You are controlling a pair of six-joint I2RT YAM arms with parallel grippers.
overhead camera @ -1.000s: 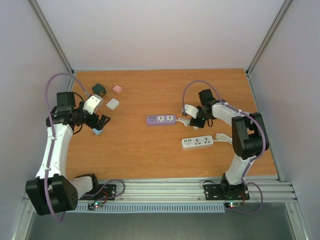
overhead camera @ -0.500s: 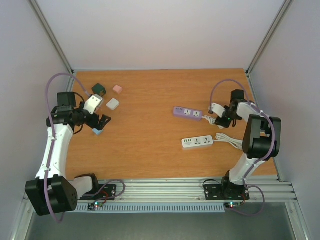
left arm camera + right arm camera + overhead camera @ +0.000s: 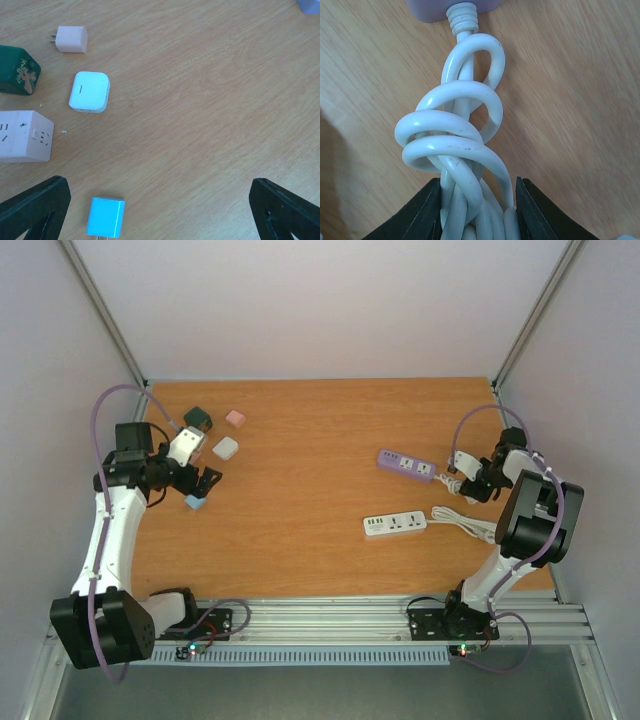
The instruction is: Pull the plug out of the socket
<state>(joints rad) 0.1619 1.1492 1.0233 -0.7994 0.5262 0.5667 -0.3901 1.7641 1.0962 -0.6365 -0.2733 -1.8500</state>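
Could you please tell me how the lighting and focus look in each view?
Top view: soft, even light, sharp throughout, faint shadows on the table. Left wrist view: crisp wood grain, no glare; blue charger clipped at the bottom edge. Right wrist view: white cable in focus, dim shadow at left.

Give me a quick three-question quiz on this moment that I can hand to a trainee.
1. True or false: the right gripper is clamped on the coiled white cord of the purple power strip.
2. In the left wrist view, which of these lies closest to the open left gripper? A pink adapter; B blue adapter; C green block.
3. Which power strip lies nearer the arm bases?

Key: 1 true. 2 B. 3 the white power strip.
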